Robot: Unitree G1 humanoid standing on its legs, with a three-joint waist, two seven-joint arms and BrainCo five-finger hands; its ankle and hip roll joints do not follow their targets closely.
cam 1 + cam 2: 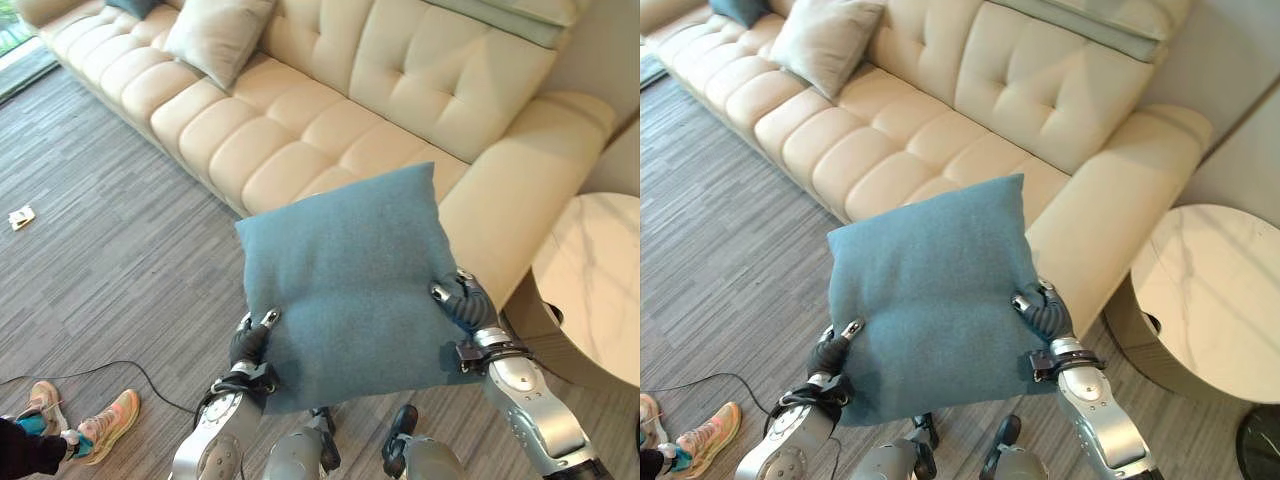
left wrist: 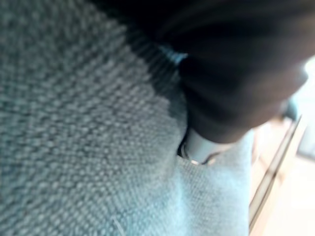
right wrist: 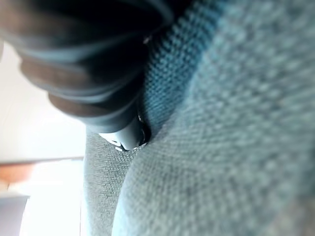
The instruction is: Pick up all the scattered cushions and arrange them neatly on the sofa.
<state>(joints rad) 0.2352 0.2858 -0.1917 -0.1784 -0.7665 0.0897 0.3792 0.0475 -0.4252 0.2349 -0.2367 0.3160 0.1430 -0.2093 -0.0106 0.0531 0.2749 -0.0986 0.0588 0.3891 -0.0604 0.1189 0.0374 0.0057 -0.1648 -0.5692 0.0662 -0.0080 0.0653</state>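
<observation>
Both hands, the left hand (image 1: 252, 338) and the right hand (image 1: 462, 300), clutched a square teal fabric cushion (image 1: 345, 280) by its left and right sides at frame centre. Behind it stretched the cream tufted leather sofa (image 1: 300, 120), a beige cushion (image 1: 215, 35) at upper left.

Fingers of left hand (image 1: 252, 340) and right hand (image 1: 462, 303) pressed against blue cushion (image 1: 345, 280).

I see the blue cushion (image 2: 83, 137) very close, soft and woven | my left hand (image 2: 236, 83) in its dark cover presses into it | one silver finger (image 2: 199, 147) digs in
</observation>
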